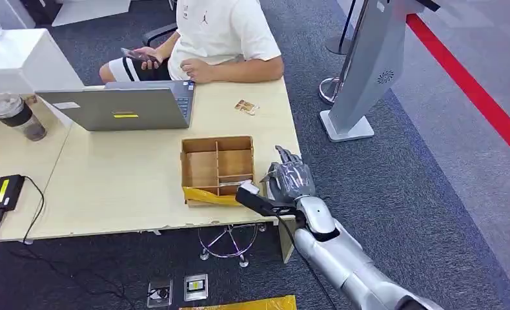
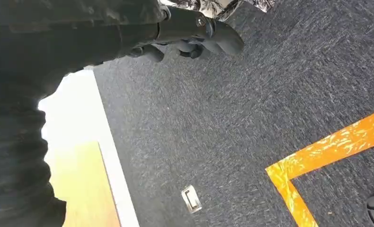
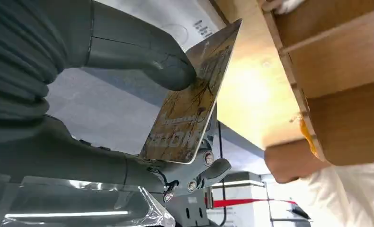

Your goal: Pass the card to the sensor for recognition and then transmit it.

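At the near right corner of a pale wooden desk (image 1: 130, 187), the robot's silver right arm reaches up from below, its grey right hand (image 1: 290, 177) raised just beside a shallow cardboard tray (image 1: 217, 169) split into rectangular compartments, a strip of yellow tape along its front edge. Seen from the wrist, the thick grey thumb (image 3: 142, 56) presses a glossy, gold-brown card (image 3: 194, 101) against the darker fingers behind it, pinching the flat rectangle on edge and tilted, close to the tray's outer wall. Another small card (image 1: 246, 106) lies on the desk beyond the tray, near a seated person (image 1: 220, 35) in a white shirt and an open grey laptop (image 1: 126, 106). Off the desk, the left hand (image 2: 194, 35) hangs over dark, coarse carpet marked with orange tape (image 2: 317, 156), its fingers curled inward around nothing.
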You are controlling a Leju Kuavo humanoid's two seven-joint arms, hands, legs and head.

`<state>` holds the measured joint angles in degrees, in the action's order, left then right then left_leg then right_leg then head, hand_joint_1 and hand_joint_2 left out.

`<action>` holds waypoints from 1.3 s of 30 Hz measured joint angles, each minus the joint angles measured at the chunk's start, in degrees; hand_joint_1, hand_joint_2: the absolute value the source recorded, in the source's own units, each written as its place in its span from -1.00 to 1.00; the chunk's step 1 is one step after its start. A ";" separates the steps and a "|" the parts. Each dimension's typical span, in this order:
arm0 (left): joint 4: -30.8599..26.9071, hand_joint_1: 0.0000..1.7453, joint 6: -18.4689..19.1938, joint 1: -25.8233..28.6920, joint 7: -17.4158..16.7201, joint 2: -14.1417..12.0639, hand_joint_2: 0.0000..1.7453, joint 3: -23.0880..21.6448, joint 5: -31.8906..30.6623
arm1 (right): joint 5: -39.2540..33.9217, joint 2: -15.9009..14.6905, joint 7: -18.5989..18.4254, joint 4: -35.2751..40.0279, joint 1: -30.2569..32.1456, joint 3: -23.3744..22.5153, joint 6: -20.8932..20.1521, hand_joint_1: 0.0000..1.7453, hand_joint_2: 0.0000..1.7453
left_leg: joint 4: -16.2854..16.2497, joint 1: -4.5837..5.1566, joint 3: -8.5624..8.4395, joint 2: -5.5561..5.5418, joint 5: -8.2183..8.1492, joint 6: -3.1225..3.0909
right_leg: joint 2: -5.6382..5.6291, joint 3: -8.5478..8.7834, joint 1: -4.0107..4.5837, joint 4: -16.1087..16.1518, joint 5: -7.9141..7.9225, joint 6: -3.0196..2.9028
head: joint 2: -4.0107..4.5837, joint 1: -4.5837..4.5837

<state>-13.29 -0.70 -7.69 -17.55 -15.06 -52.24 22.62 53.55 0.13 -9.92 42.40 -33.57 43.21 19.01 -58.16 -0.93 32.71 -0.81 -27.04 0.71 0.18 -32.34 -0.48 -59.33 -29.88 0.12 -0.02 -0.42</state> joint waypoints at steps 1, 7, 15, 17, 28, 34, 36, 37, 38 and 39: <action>0.00 -1.00 -0.05 0.00 0.00 0.04 1.00 0.00 0.00 | -0.07 0.02 0.09 -0.57 0.00 0.00 0.29 1.00 1.00 | 0.00 0.00 0.00 0.00 0.00 0.00 | 0.00 0.01 0.00 0.00 0.00 0.00 | 0.00 0.02; 0.00 -1.00 -0.26 0.00 -0.17 0.24 1.00 0.30 0.02 | -0.24 0.28 0.28 -3.00 0.00 0.00 0.50 1.00 1.00 | 0.00 0.00 0.00 0.01 0.00 0.00 | -0.01 0.00 0.00 0.00 0.00 0.00 | 0.00 0.02; 0.00 -1.00 -0.37 0.02 -0.52 0.33 1.00 0.39 -0.02 | -1.81 0.39 -0.66 -5.42 0.07 -0.15 1.44 1.00 1.00 | 0.00 0.00 -0.03 0.04 0.00 0.00 | -0.04 0.00 0.00 0.00 0.00 0.00 | 0.00 0.00; 0.00 -1.00 -0.44 0.03 -0.55 0.37 1.00 0.39 -0.06 | -3.01 0.37 -0.79 -5.84 0.12 -0.87 2.23 1.00 1.00 | 0.00 0.00 -0.04 0.04 0.00 0.00 | -0.04 0.00 0.00 0.01 0.00 0.00 | 0.00 0.00; 0.00 -1.00 -0.50 0.19 -0.61 0.39 1.00 0.42 -0.11 | -6.06 -0.68 -1.05 -7.54 0.22 -4.92 3.85 1.00 1.00 | 0.00 0.01 -0.08 0.16 0.00 0.00 | -0.16 0.01 -0.01 0.01 0.05 -0.01 | 0.00 0.02; 0.00 -1.00 -0.53 0.25 -1.05 0.48 1.00 0.44 0.04 | -6.60 -0.85 -0.87 -7.85 0.24 -6.21 5.47 1.00 1.00 | 0.00 0.00 -0.08 0.18 0.00 0.00 | -0.18 0.01 -0.01 0.01 0.06 -0.01 | 0.00 0.00; 0.00 -1.00 -0.55 0.25 -1.18 0.59 1.00 0.46 0.04 | -6.75 -0.92 -0.94 -7.74 0.27 -6.67 5.58 1.00 1.00 | 0.00 0.00 -0.08 0.18 0.00 0.00 | -0.18 0.01 -0.01 0.01 0.08 0.01 | 0.00 0.00; 0.00 -1.00 -0.55 0.28 -1.20 0.61 1.00 0.48 0.04 | -6.75 -1.01 -1.14 -7.37 0.36 -6.97 5.62 1.00 1.00 | 0.00 0.00 -0.08 0.18 0.00 0.00 | -0.18 0.01 -0.01 0.01 0.08 0.01 | 0.00 0.00; 0.00 -1.00 -0.55 0.30 -1.22 0.63 1.00 0.48 0.04 | -6.73 -1.07 -1.33 -6.70 0.51 -7.28 5.81 1.00 1.00 | 0.00 0.00 -0.08 0.18 0.00 0.00 | -0.18 0.01 -0.01 0.01 0.08 0.01 | 0.00 0.00; 0.00 -1.00 -0.55 0.32 -1.27 0.68 1.00 0.50 0.07 | -6.77 -1.16 -1.38 -5.86 0.72 -7.50 6.16 1.00 1.00 | 0.00 0.01 -0.08 0.18 0.00 0.00 | -0.18 0.01 -0.01 0.01 0.08 0.01 | 0.00 0.00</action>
<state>-13.29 -1.25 -7.37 -18.82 -14.38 -51.74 22.69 46.78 -1.03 -11.30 36.54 -32.84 35.71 25.18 -58.17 -0.92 32.63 -0.63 -27.04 0.71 0.00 -32.34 -0.49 -59.32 -29.81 0.14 -0.02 -0.42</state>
